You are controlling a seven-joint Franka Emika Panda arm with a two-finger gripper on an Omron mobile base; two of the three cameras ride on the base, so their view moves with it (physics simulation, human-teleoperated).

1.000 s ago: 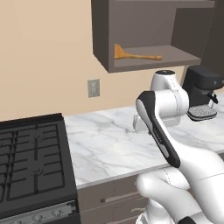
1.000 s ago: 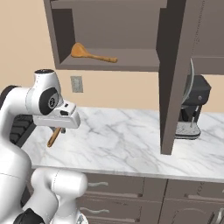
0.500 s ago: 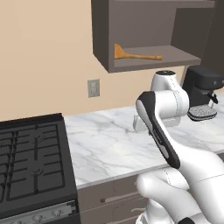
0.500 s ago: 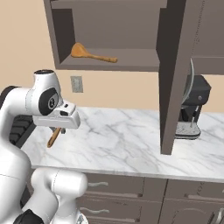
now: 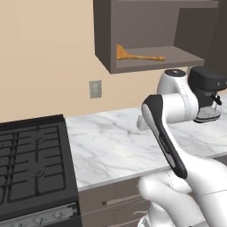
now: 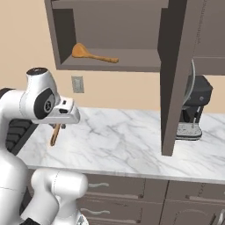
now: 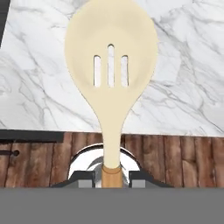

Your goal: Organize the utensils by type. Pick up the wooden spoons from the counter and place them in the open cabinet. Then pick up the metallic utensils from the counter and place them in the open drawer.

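Short wooden spoon (image 7: 111, 87) with pale slotted oval bowl and orange-brown handle, clamped upright between gripper (image 7: 112, 180) fingertips, white marble counter (image 7: 183, 78) beyond.

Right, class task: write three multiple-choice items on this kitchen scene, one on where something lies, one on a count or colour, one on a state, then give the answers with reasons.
1. Where does the wooden spoon with the round brown bowl lie?
A. on the stove
B. on the shelf of the open cabinet
C. on the counter

2. How many slots are cut in the bowl of the pale spoon?
A. one
B. three
C. five

3. What is the gripper doing?
A. it is shut on the pale spoon's handle
B. it stands open
C. it holds a metal fork

Answers:
1 B: the brown-bowled spoon lies flat on the open cabinet shelf.
2 B: the hand view shows three slots side by side in the pale spoon.
3 A: the gripper has its fingertips at either side of the orange-brown handle, above the counter.
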